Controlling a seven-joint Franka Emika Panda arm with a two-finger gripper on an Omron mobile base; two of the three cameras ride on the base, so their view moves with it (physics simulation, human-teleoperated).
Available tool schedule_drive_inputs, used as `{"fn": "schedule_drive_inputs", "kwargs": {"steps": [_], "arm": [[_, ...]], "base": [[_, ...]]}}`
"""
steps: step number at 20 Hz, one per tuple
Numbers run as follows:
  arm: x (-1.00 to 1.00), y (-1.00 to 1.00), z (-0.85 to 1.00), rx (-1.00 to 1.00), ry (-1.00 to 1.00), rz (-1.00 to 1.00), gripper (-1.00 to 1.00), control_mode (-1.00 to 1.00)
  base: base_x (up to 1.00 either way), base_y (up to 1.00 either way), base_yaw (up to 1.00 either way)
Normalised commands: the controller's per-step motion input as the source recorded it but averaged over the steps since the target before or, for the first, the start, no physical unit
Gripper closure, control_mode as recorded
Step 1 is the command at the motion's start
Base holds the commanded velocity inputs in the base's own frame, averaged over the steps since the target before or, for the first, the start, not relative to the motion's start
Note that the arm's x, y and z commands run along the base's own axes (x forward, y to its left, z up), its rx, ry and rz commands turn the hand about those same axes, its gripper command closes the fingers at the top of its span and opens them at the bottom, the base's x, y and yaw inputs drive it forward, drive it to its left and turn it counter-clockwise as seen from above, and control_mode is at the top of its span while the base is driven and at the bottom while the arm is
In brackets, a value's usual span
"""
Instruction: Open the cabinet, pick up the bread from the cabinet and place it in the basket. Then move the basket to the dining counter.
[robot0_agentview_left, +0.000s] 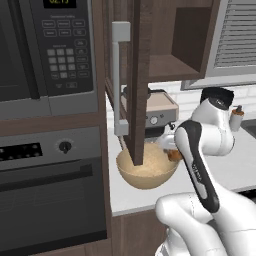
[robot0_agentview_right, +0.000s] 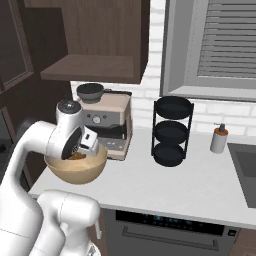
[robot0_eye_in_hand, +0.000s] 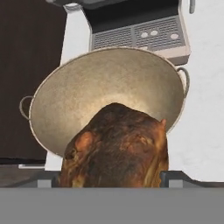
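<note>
Over the basket (robot0_eye_in_hand: 105, 87) the gripper (robot0_eye_in_hand: 114, 178) holds the bread (robot0_eye_in_hand: 116, 148) by its sides between wide jaws, a light, crusty, crushable lump needing gentle pressure.

One basket (robot0_agentview_right: 76, 169), one bread (robot0_eye_in_hand: 116, 148) and one cabinet (robot0_agentview_left: 137, 75) are being counted. One microwave (robot0_agentview_left: 47, 50), one oven (robot0_agentview_left: 50, 195), one coffee machine (robot0_agentview_right: 106, 122), one three-tier rack (robot0_agentview_right: 171, 131) and one soap dispenser (robot0_agentview_right: 219, 139) are being counted.
</note>
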Motion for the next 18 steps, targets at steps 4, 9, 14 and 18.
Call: {"fn": "schedule_drive_inputs", "kwargs": {"steps": [4, 9, 14, 18], "arm": [[0.39, 0.1, -0.46, 0.0, 0.06, 0.01, 1.0, -1.0], [0.36, 0.12, -0.45, 0.0, 0.06, 0.0, 1.0, -1.0], [0.31, 0.2, -0.48, 0.0, 0.05, 0.0, 1.0, -1.0], [0.28, 0.16, -0.46, 0.0, 0.02, 0.0, 1.0, -1.0]], "base": [[0.0, 0.0, 0.0], [0.0, 0.0, 0.0], [0.0, 0.0, 0.0], [0.0, 0.0, 0.0]]}}
